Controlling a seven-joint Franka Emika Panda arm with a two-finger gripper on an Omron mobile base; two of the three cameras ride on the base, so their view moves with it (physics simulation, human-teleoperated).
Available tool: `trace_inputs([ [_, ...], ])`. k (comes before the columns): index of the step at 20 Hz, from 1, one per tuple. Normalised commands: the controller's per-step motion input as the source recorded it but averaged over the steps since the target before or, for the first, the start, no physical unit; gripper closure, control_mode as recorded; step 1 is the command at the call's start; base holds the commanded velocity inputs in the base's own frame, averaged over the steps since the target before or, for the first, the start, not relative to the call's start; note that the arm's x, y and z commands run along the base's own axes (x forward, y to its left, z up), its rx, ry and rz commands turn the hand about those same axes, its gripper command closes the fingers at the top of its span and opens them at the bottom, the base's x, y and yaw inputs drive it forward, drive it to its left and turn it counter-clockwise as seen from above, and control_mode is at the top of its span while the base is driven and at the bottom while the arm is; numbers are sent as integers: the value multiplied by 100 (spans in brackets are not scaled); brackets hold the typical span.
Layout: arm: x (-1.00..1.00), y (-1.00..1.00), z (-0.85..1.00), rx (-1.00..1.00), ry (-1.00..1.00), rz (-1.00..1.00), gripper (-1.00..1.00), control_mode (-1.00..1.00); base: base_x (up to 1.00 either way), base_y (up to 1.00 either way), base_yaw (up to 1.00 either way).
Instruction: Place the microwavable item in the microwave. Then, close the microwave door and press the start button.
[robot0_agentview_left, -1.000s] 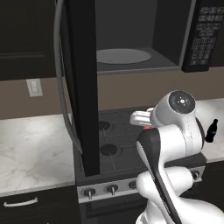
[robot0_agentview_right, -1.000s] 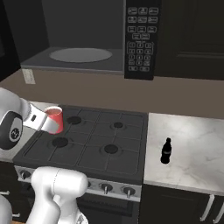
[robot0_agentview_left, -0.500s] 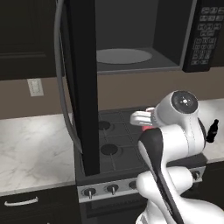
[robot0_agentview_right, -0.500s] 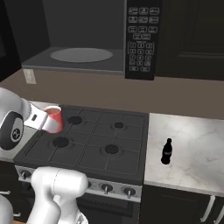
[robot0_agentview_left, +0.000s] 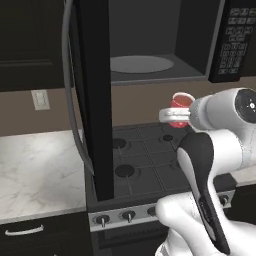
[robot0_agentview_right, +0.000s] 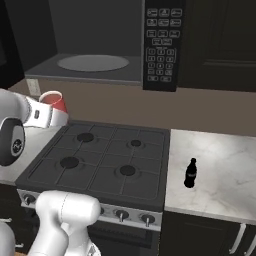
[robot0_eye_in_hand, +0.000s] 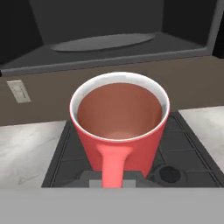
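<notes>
The microwavable item, a red mug (robot0_agentview_left: 181, 102) with a pale rim, hangs upright above the stove, just below the open microwave (robot0_agentview_left: 150, 35). My gripper (robot0_agentview_left: 175, 115) is shut on it low down, at the handle side. The right base view shows the mug (robot0_agentview_right: 54, 100) in the gripper (robot0_agentview_right: 52, 116) left of the stove's back burners. In the hand view the mug (robot0_eye_in_hand: 120, 118) is empty, with its handle toward the gripper (robot0_eye_in_hand: 113, 177). The turntable (robot0_eye_in_hand: 100, 42) lies ahead and higher. The microwave door (robot0_agentview_left: 95, 100) stands wide open, edge on, its curved handle (robot0_agentview_left: 70, 100) to the left.
A black stove (robot0_agentview_right: 100, 160) with several burners sits under the mug. A small black cola bottle (robot0_agentview_right: 190, 173) stands on the marble counter (robot0_agentview_right: 215, 170) to the right. The keypad panel (robot0_agentview_right: 161, 47) is at the microwave's right. The open door juts out over the stove's left edge.
The gripper has lifted the mug upward and closer to the microwave opening. The door, bottle and base have not moved.
</notes>
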Motion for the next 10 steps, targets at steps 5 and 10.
trace_inputs([
  [5, -2, 0, 100, -12, -8, 0, 100, -100, 0, 0, 0],
  [10, 12, 0, 71, -11, -3, 0, 100, -100, 0, 0, 0],
])
